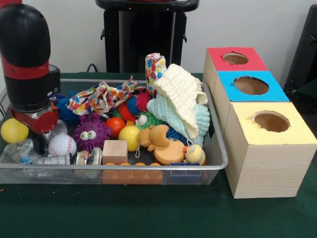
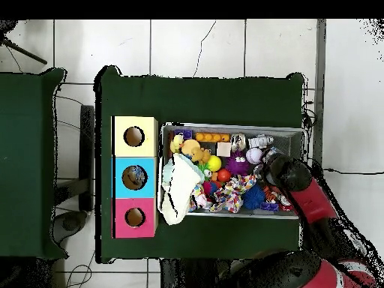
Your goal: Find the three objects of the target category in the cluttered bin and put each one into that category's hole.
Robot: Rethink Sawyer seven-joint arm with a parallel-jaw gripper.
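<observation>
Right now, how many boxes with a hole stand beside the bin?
3, in one row beside the wire bin: the yellow box nearest the camera, the blue box in the middle, the red box farthest. None seems hidden.

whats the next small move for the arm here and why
Probably lift the arm straight up a little from the bin's end farthest from the boxes. It hangs low beside the baseball and yellow ball, hiding its gripper and the items beneath, and no target is visibly held.
</observation>
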